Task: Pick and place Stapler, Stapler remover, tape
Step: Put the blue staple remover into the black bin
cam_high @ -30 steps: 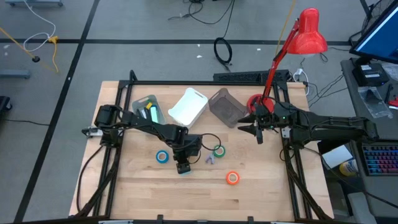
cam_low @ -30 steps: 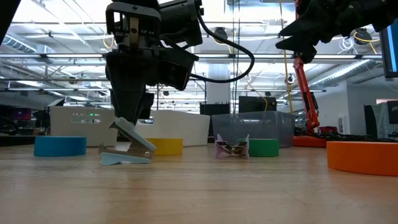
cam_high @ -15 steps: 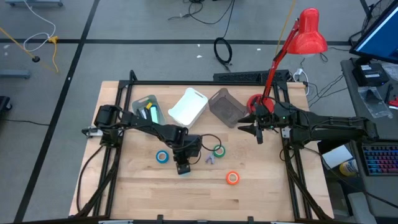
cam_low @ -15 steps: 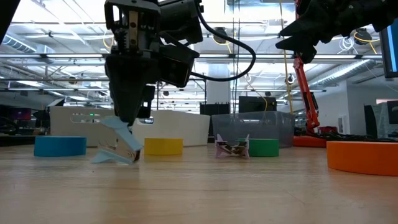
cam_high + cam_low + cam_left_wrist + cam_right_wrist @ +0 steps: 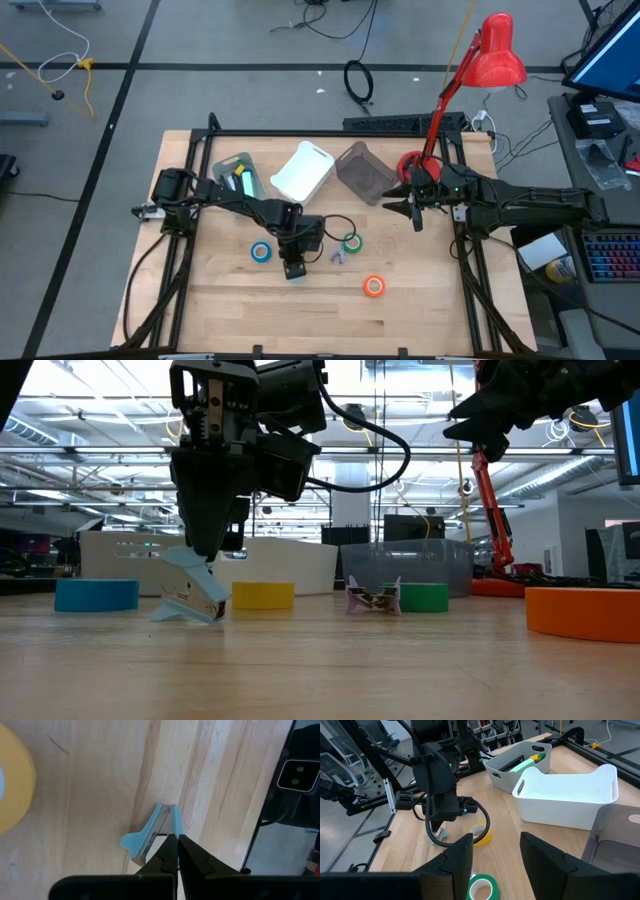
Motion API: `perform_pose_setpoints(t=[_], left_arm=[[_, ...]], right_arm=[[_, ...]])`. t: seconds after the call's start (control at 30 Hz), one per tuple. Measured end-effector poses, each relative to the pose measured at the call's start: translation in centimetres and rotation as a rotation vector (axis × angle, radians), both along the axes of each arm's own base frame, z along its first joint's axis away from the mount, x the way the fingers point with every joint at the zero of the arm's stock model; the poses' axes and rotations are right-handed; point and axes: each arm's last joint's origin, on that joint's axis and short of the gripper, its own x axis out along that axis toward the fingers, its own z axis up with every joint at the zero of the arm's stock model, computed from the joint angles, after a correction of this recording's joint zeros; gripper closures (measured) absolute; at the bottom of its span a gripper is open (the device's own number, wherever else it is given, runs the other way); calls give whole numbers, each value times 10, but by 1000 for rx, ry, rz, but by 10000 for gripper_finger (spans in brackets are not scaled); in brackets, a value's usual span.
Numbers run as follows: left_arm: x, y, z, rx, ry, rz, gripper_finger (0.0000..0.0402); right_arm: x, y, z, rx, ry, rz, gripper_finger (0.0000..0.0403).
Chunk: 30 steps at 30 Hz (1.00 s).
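The light blue staple remover (image 5: 190,600) sits near the table's middle, under my left gripper (image 5: 293,268), which is shut on it. Of the tape rolls, blue (image 5: 261,252) lies left of that gripper and yellow (image 5: 263,595) just behind it. Green (image 5: 352,241) and orange (image 5: 374,286) lie to its right. My right gripper (image 5: 400,207) hangs open in the air over the table's right part, far from all of them. No stapler is plainly visible. My left gripper pinches the staple remover's raised upper arm (image 5: 171,822) between its two fingertips (image 5: 205,550), coming from above and pointing down. The remover hangs tilted under the fingers, and its lower points (image 5: 165,617) are on or just above the table.
Along the far side stand a grey bin (image 5: 238,177) with green and yellow items, a white bin (image 5: 302,171) and a dark see-through bin (image 5: 364,172). A small purple clip (image 5: 338,257) lies beside the green roll. A red lamp (image 5: 495,50) stands at the far right corner.
The staple remover, lying flat on its lower arm a second ago, has tipped up under my left gripper and shifted a little toward the table's left. It has kept still for the last half second.
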Motion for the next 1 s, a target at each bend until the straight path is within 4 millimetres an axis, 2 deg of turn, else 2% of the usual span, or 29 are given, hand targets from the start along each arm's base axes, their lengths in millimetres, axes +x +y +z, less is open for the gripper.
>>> perform_pose_setpoints(t=[0.2,0.43,0.6,0.8,1.0], left_arm=[[-2,1,6,-2,-17,-9,400],[-8,6,22,-17,-30,-1,400],[-13,14,44,-28,-101,20,401],[-18,34,75,8,-235,108,401],[-11,55,106,54,-486,229,401]], right_arm=[[0,0,0,0,0,0,245],[0,0,0,0,0,0,245],[0,0,0,0,0,0,245],[0,0,0,-7,-1,1,245],[0,0,0,-7,0,2,245]])
